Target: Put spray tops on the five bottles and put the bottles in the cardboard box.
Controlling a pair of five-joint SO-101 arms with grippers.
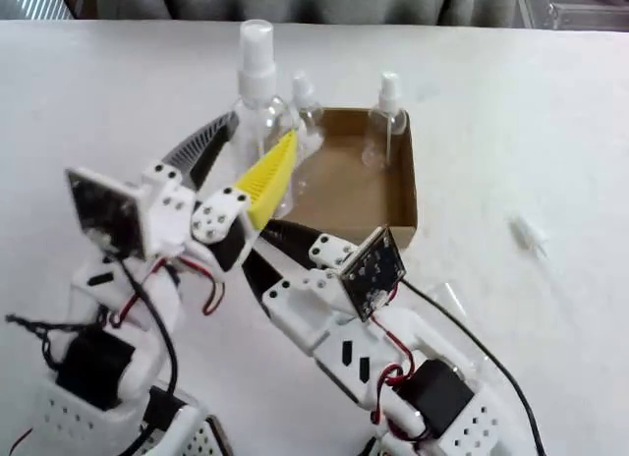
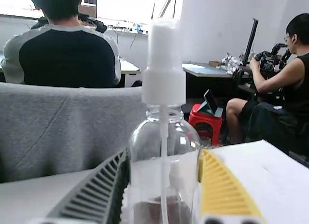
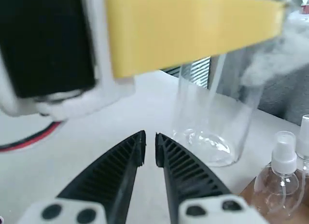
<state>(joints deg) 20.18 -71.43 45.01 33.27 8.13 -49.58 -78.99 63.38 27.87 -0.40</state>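
Clamped upright in left gripper: one clear bottle, white spray top fitted, at cardboard box's left edge; right gripper nearly closed, empty, near that bottle's base; three capped bottles standing inside box; one loose spray top on bench.

White table is your work surface, seen from above. Grey fabric runs along its far edge. Past that you get red stool on floor, desk behind it, bright window high on back wall. Window blinds show in right wrist view.
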